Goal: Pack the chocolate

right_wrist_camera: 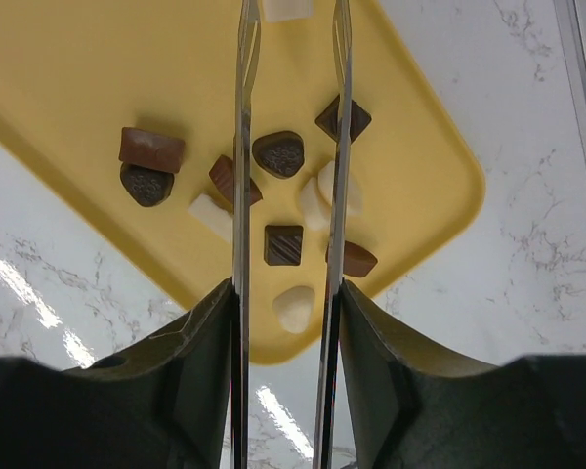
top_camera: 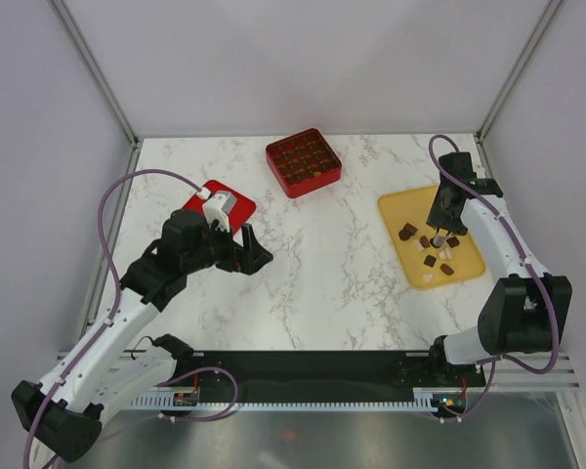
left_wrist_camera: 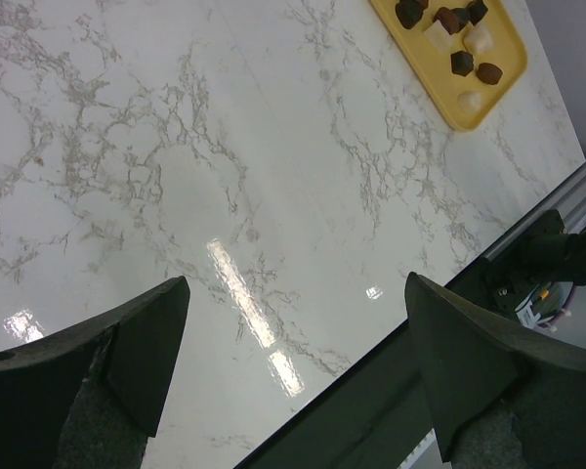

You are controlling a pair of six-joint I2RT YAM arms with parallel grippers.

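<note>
We see pale lilac walls (top_camera: 303,59) and slim metal posts (top_camera: 98,68) closing in a white marble table (top_camera: 332,283), which fills the middle of the top view.

The left arm (top_camera: 127,303) runs up from the lower left of the frame. The right arm (top_camera: 498,244) rises along the right edge and bends in over the table.

A flat yellow tray (top_camera: 400,210) lies at the right of the table, set at an angle. A red gridded box (top_camera: 317,186) sits at the upper centre, well apart from the tray. Its cells look dark, and we cannot tell what is in them. A flat red panel (top_camera: 207,192) lies at the left, partly covered by the left wrist.

The left gripper (top_camera: 259,249) hangs above bare marble just right of that panel. In its wrist view the jaws are spread wide with only table between them.

The right gripper (top_camera: 437,237) points down over the tray. In its wrist view two thin metal fingers (right_wrist_camera: 242,195) stand apart and roughly parallel, and we see nothing clamped between them. Their ends run out of the top of the frame.

The chocolate (top_camera: 430,260) lies loose on the tray, clustered towards its lower half in the top view. In the right wrist view:
- A dark rounded piece (right_wrist_camera: 278,153), a dark square (right_wrist_camera: 283,244) and a pale piece (right_wrist_camera: 293,308) lie on the tray in the gap between the fingers.
- A brown bar (right_wrist_camera: 151,149) sits towards the left of the frame, touching a dark round piece (right_wrist_camera: 145,184).
</note>
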